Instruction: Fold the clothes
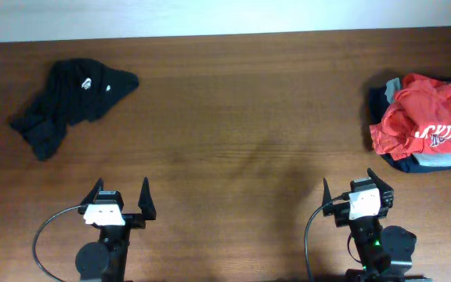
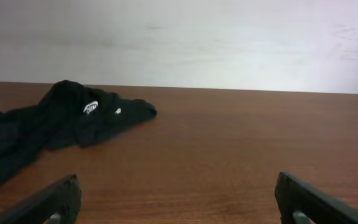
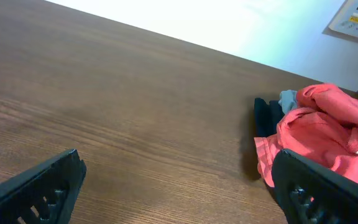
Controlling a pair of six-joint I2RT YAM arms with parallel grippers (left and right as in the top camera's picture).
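Overhead: my left gripper (image 1: 122,189) and right gripper (image 1: 352,186) gape empty; I'd pinch the far-left black T-shirt (image 1: 70,98) by an edge first.

End effectors (image 1: 122,182) (image 1: 349,179) both open, raised above the table.

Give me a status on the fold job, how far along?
Done: nothing. The black T-shirt lies crumpled in a heap at the table's far left. In hand: nothing. The left gripper and right gripper are open and empty at the near edge, apart from it. Left: grasp, spread flat, fold. The red shirt sits bunched at right.
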